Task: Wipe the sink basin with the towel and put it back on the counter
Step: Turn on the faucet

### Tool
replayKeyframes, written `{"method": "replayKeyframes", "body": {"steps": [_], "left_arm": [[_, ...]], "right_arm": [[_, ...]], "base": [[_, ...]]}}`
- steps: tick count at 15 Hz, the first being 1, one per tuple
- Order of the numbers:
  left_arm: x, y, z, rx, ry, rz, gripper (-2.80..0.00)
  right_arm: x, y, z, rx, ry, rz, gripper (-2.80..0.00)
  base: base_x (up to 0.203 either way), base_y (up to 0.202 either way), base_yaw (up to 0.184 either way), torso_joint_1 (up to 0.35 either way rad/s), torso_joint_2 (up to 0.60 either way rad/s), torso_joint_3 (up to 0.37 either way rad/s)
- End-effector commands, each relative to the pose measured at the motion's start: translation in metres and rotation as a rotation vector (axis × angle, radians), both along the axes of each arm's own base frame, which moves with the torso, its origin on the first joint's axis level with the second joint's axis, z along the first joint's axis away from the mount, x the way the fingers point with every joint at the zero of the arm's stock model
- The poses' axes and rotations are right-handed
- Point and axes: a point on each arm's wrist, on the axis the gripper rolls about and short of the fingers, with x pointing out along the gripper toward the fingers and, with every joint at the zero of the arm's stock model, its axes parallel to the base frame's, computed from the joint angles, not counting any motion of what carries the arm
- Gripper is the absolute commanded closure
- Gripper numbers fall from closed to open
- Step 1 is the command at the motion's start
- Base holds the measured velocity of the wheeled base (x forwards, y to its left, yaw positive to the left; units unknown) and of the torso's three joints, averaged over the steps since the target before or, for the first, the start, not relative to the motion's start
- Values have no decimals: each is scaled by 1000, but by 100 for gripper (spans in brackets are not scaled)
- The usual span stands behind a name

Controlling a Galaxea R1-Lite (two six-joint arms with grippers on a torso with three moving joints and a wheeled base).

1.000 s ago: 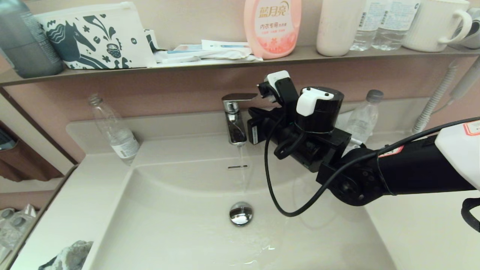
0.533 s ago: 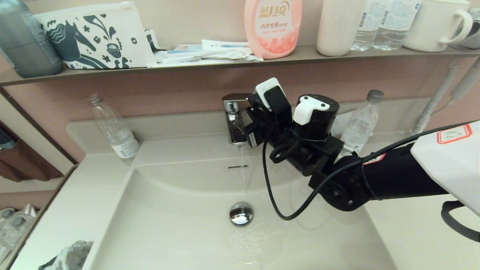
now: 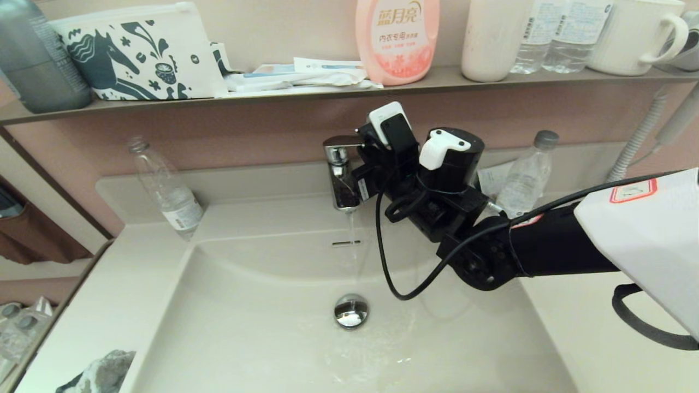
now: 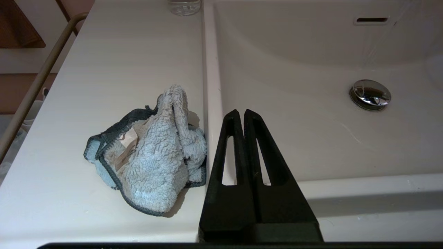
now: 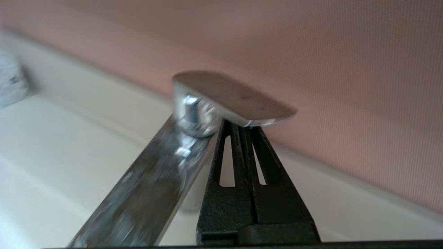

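Note:
The towel (image 4: 152,152), light grey terry with a dark hem, lies crumpled on the counter (image 4: 121,62) just left of the sink basin (image 4: 304,69); its corner shows in the head view too (image 3: 104,371). My left gripper (image 4: 243,112) hangs shut and empty over the basin's front left rim, beside the towel and apart from it. My right gripper (image 5: 238,123) is shut, its tips tucked under the chrome faucet lever (image 5: 235,97). Water runs from the faucet (image 3: 341,174) toward the drain plug (image 3: 351,311), and the sink basin (image 3: 246,305) floor is wet.
Clear plastic bottles stand on the counter at the back left (image 3: 166,188) and back right (image 3: 524,174). A wall shelf (image 3: 327,90) above holds a pink bottle, cups and a horse-print pouch. A metal rail (image 4: 38,79) runs along the counter's left edge.
My right arm has moved left toward the faucet, bringing its shut gripper under the lever. Water keeps running. The towel has not moved.

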Motion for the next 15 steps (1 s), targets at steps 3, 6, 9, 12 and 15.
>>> {"method": "replayKeyframes", "body": {"steps": [3, 6, 9, 12, 15], "left_arm": [[0, 0, 0, -1, 1, 1, 0], [0, 0, 0, 0, 1, 1, 0], [0, 0, 0, 1, 0, 1, 0], [0, 0, 0, 0, 1, 1, 0], [0, 0, 0, -1, 1, 1, 0]], "right_arm": [[9, 7, 4, 27, -35, -1, 0], [9, 7, 6, 36, -45, -2, 0], [4, 4, 2, 17, -23, -4, 0], [-9, 0, 4, 7, -3, 12, 0], [-14, 3, 12, 21, -20, 23, 0]], "base": [[0, 0, 0, 0, 0, 0], [0, 0, 0, 0, 0, 0], [0, 0, 0, 0, 0, 0], [0, 0, 0, 0, 0, 0], [0, 0, 0, 0, 0, 0]]}}
